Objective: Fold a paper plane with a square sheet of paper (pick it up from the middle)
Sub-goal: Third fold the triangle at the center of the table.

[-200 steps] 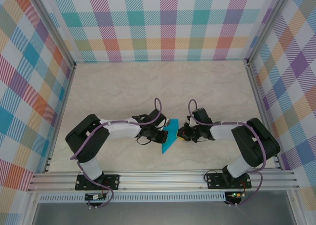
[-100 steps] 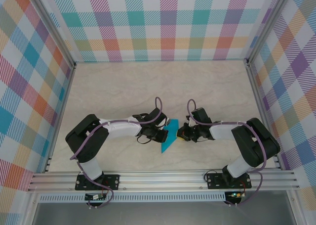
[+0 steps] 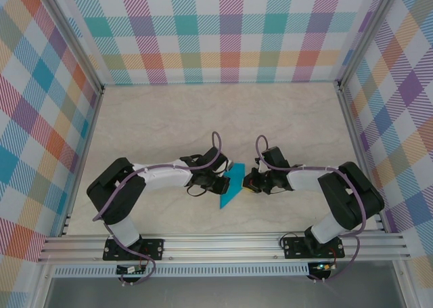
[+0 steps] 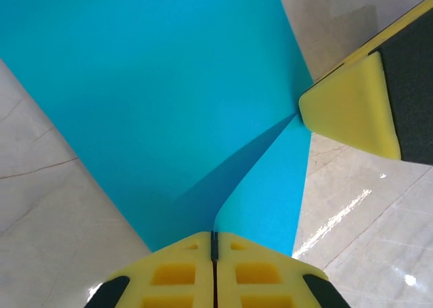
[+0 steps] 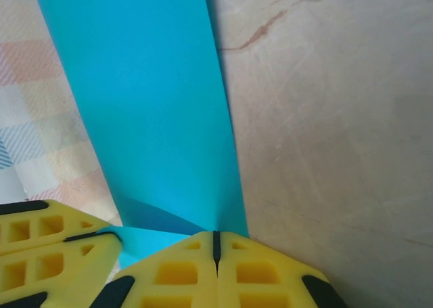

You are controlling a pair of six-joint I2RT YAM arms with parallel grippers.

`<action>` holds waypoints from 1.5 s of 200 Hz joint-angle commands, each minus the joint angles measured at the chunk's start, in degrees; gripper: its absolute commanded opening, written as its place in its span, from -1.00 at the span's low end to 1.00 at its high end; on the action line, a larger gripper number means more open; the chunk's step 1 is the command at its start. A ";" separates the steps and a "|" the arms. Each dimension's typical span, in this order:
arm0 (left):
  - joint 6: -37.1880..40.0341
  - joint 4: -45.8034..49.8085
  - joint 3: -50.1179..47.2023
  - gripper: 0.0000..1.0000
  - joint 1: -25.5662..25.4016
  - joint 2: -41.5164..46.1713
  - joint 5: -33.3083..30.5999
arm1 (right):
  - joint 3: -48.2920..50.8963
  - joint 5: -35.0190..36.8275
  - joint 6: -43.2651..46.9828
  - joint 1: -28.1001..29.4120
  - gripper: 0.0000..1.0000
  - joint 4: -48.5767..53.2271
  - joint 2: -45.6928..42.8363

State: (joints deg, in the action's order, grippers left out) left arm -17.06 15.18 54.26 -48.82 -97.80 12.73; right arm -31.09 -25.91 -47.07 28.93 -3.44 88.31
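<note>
The teal-blue paper (image 3: 230, 191) is folded into a narrow dart shape, its sharp tip pointing toward the near edge of the table (image 3: 169, 118). My left gripper (image 3: 220, 182) is shut on its left side and my right gripper (image 3: 248, 183) on its right side. In the left wrist view the paper (image 4: 169, 84) runs away from the closed left gripper (image 4: 214, 237), with a raised crease leading to the right gripper's yellow fingertip (image 4: 352, 112). In the right wrist view the right gripper (image 5: 216, 235) pinches the paper (image 5: 149, 98) at its edge, and the left gripper's fingers (image 5: 47, 254) sit at the lower left.
Checked cloth walls (image 3: 223, 30) on a metal frame close in the pale marble-patterned table on three sides. An aluminium rail (image 3: 223, 247) with both arm bases runs along the near edge. Both forearms lie low, converging on the paper.
The left arm's elbow has shifted slightly to the left. Both grippers and the paper stay where they were.
</note>
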 commanded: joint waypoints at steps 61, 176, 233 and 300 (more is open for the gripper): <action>0.50 2.51 -0.23 -0.86 0.42 0.09 -0.47 | -12.44 3.42 4.63 0.15 -0.97 11.90 2.78; 1.83 4.24 1.02 -0.82 0.43 -0.14 -2.37 | -18.24 5.52 8.67 0.87 -1.00 16.22 13.69; 1.95 1.84 0.89 -0.79 0.44 -0.34 -0.93 | -18.05 5.36 8.93 0.87 -1.00 16.23 13.75; 2.65 2.42 2.02 -0.64 0.46 -0.35 0.02 | -17.85 4.86 8.49 0.87 -0.98 15.65 12.90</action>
State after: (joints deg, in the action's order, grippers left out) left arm -15.38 17.52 54.54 -48.82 -97.93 11.57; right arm -49.30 -22.33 -39.57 29.36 9.69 100.36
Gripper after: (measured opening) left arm 0.157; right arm 0.043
